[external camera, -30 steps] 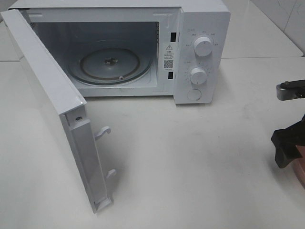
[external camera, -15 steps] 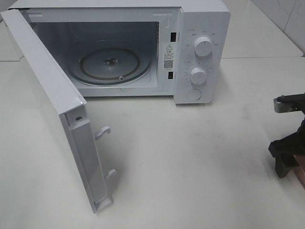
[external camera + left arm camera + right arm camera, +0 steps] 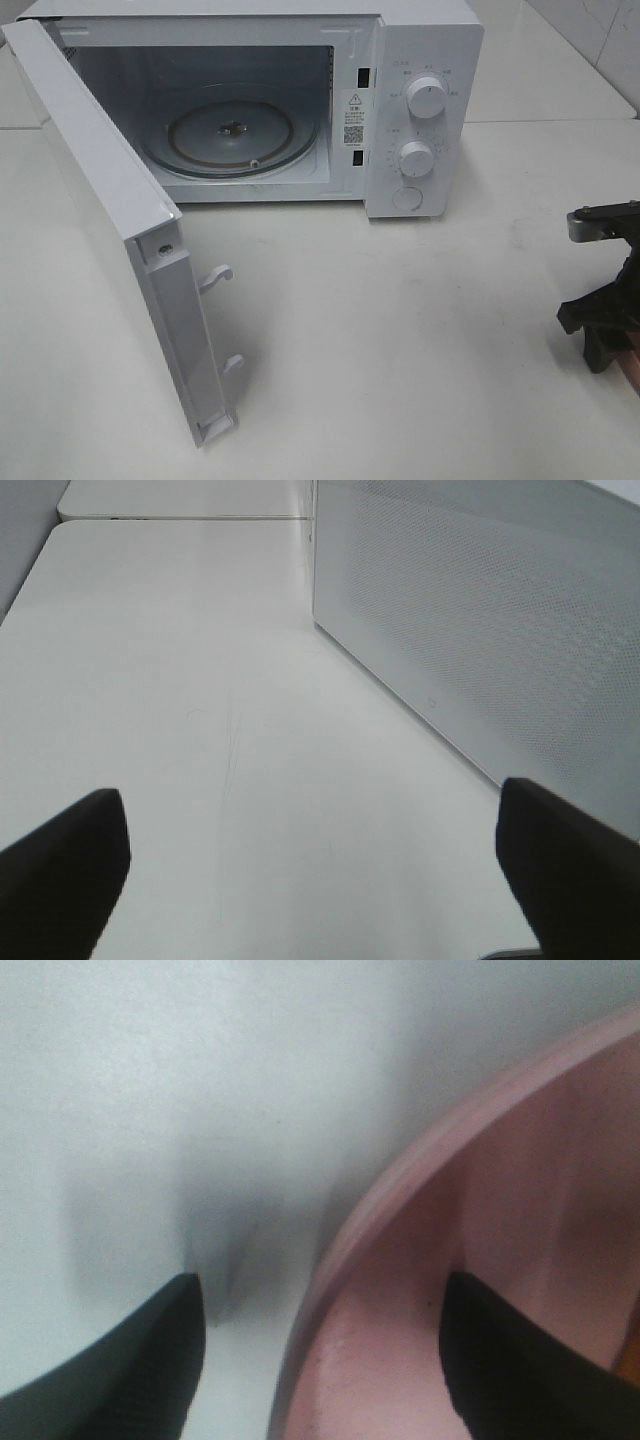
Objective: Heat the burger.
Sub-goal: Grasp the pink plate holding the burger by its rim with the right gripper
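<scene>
Straddling the pink plate rim, right fingers spread wide; left fingers apart.

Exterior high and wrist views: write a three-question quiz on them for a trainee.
1. True or false: the microwave door is shut.
2. The right gripper has one finger on either side of the rim of: A) a pink plate; B) a glass turntable; C) a dial.
3. Short answer: is the left gripper open or shut?

Key: 1 false; 2 A; 3 open.
</scene>
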### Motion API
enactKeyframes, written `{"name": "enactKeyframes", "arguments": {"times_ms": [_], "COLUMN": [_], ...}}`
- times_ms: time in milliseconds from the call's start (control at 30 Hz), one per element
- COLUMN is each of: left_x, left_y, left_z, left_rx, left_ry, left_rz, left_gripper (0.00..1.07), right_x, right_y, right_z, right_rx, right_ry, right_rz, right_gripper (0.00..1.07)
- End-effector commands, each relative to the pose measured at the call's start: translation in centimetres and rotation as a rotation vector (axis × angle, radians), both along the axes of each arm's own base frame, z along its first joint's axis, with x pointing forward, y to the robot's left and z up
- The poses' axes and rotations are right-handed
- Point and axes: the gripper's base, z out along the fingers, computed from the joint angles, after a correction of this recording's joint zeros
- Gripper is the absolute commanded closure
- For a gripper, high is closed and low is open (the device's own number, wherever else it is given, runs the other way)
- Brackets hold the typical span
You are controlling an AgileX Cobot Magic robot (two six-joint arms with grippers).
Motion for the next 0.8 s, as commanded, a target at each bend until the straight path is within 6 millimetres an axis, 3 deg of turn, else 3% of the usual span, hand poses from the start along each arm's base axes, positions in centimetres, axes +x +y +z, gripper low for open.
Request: {"name": "enactKeyframes", "arguments": {"times_ms": [33, 67, 100, 167, 200, 233, 267, 300, 800], "left_x": [-0.2, -0.2, -0.2, -0.2, -0.2, -0.2, -0.2, -0.2, -0.2], "left_y": [0.0, 0.0, 0.0, 0.0, 0.0, 0.0, 0.0, 0.0, 0.0], "left_z": [0.0, 0.0, 0.0, 0.0, 0.0, 0.0, 0.0, 0.0, 0.0], "left_rx": [-0.007, -0.007, -0.007, -0.007, -0.007, -0.007, -0.007, -0.007, -0.007], "left_ry": [-0.03, -0.03, -0.03, -0.03, -0.03, -0.03, -0.03, -0.03, -0.03], "left_rz": [-0.005, -0.005, -0.005, -0.005, -0.005, -0.005, -0.005, -0.005, -0.005], "left_gripper": [0.16, 0.16, 0.16, 0.16, 0.16, 0.16, 0.16, 0.16, 0.16], "right_x": [-0.1, -0.1, -0.1, -0.1, -0.1, -0.1, -0.1, -0.1, -0.5], "right_y": [-0.2, -0.2, -0.2, -0.2, -0.2, -0.3, -0.3, -0.3, -0.4], "right_z": [-0.1, -0.1, -0.1, -0.2, -0.2, -0.4, -0.4, -0.8, -0.9], "right_rx": [-0.006, -0.006, -0.006, -0.007, -0.007, -0.009, -0.009, -0.009, -0.032], "right_ry": [0.013, 0.013, 0.013, 0.012, 0.012, 0.022, 0.022, 0.039, 0.084], "right_rz": [-0.012, -0.012, -0.012, -0.009, -0.009, -0.006, -0.006, -0.01, -0.058], "right_gripper": [0.63, 0.69, 0.69, 0.88, 0.88, 0.98, 0.98, 1.07, 1.07]}}
